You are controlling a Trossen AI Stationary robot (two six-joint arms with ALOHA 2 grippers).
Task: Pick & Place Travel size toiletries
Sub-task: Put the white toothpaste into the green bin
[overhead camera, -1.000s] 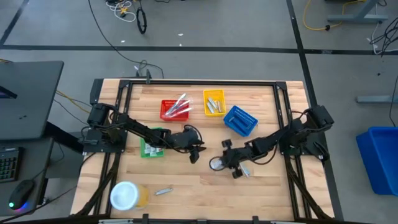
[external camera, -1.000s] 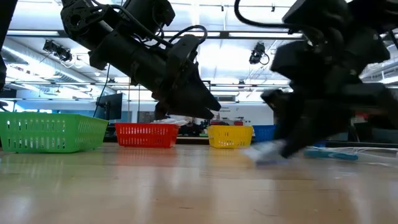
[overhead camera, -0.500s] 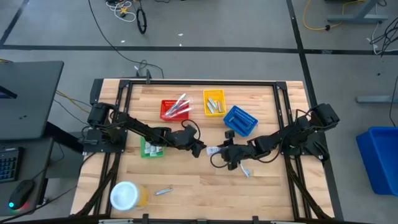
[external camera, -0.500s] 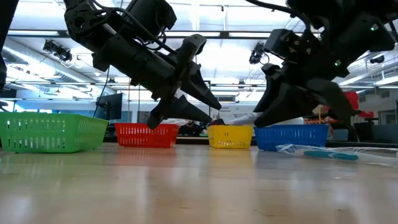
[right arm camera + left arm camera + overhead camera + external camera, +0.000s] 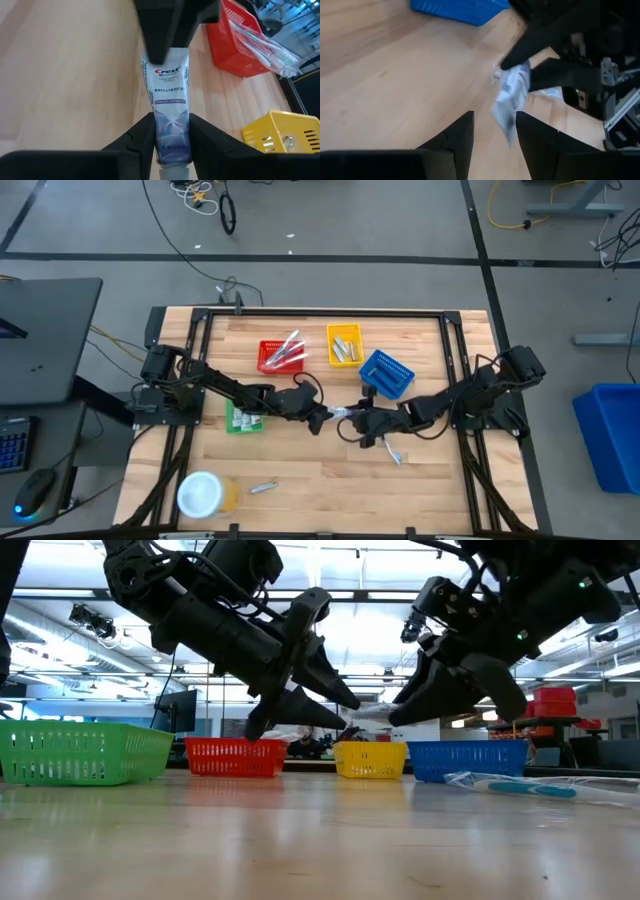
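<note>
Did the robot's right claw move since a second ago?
Yes. In the high view the right gripper, shut on a small white-and-blue toothpaste tube, has moved up the picture, toward the blue plastic basket.

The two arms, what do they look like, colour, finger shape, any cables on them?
Both arms are dark, nearly black, built of jointed segments. The left gripper and right gripper each end in two black fingers that are broad at the base and taper to wedge-like tips. Thin black cables loop along the forearms near the wrists. I can make out no markings on them.
</note>
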